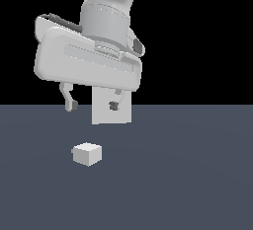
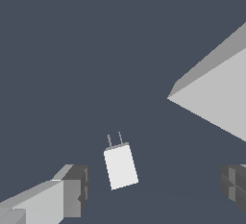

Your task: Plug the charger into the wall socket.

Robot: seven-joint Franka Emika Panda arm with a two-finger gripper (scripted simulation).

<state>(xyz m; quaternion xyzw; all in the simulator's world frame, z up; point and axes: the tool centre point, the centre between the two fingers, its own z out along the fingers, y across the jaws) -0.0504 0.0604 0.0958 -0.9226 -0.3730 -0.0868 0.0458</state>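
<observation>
The charger (image 1: 87,154) is a small white cube lying on the dark floor, nearer the camera than the socket. In the wrist view the charger (image 2: 120,166) shows two thin prongs pointing away from it. The wall socket (image 1: 106,115) is an upright white panel behind the gripper, its centre holes hidden by a fingertip; it also shows in the wrist view (image 2: 216,98) as a slanted panel. My gripper (image 1: 93,106) hangs open and empty above the floor, higher than the charger and in front of the socket. Its fingertips (image 2: 72,189) flank the charger in the wrist view.
A flat dark grey-blue floor (image 1: 188,174) spreads under everything. The background above it is black. The arm's large white hand body (image 1: 89,61) fills the upper middle of the exterior view.
</observation>
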